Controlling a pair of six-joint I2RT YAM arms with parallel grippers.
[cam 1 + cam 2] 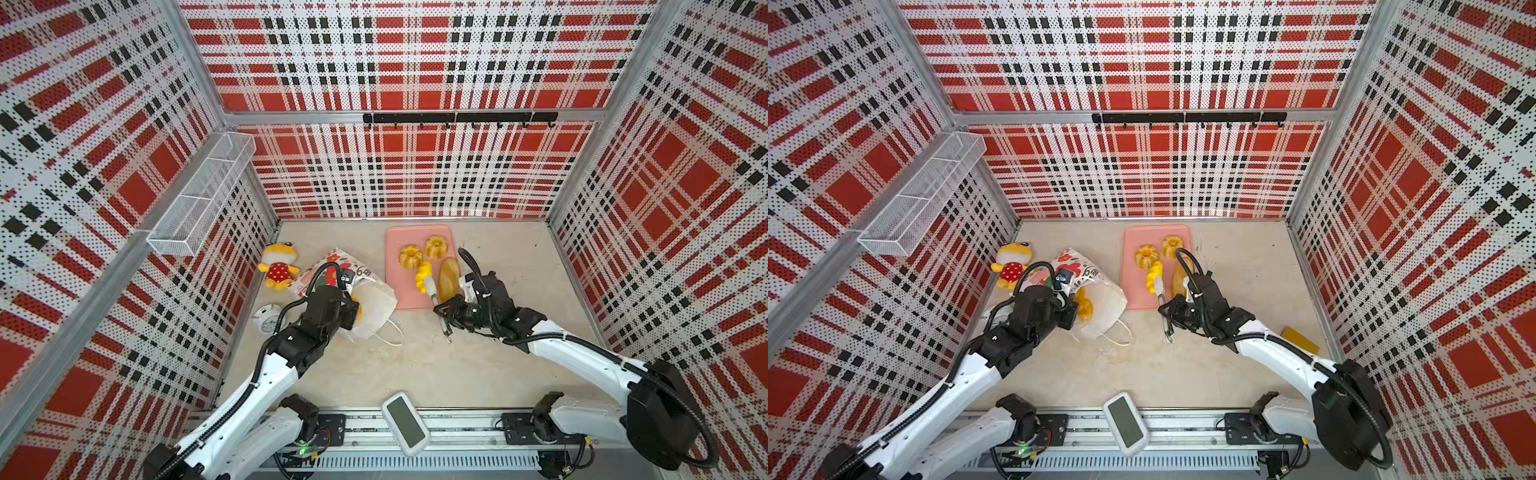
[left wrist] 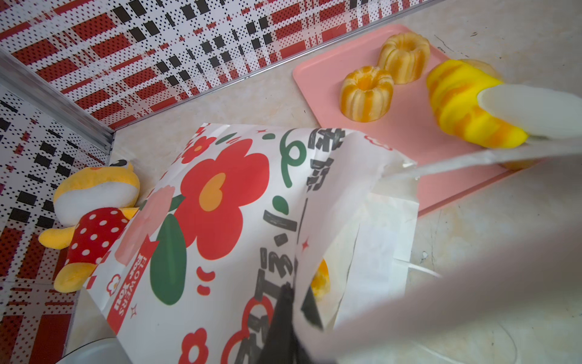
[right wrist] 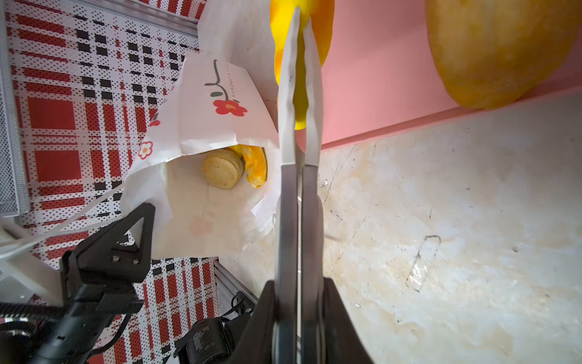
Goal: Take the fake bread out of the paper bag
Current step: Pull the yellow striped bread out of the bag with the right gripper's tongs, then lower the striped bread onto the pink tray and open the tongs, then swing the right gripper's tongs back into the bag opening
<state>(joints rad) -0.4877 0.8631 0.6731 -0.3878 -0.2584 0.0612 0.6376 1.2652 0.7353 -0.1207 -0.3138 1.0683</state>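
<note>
Left of centre, left gripper (image 2: 290, 302) jaws pinch paper bag (image 1: 376, 297) rim; right gripper (image 3: 297, 299) jaws clamp tongs (image 1: 432, 291) gripping yellow croissant (image 1: 424, 276) at pink tray (image 1: 395, 266).

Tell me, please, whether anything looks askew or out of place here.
The paper bag lies tipped on its side and creased, bread inside its open mouth; a handled bag would normally stand upright.

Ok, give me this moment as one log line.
left hand shut on paper bag rim | right hand shut on tongs | tongs clamp croissant over pink tray | round bun inside paper bag
</note>
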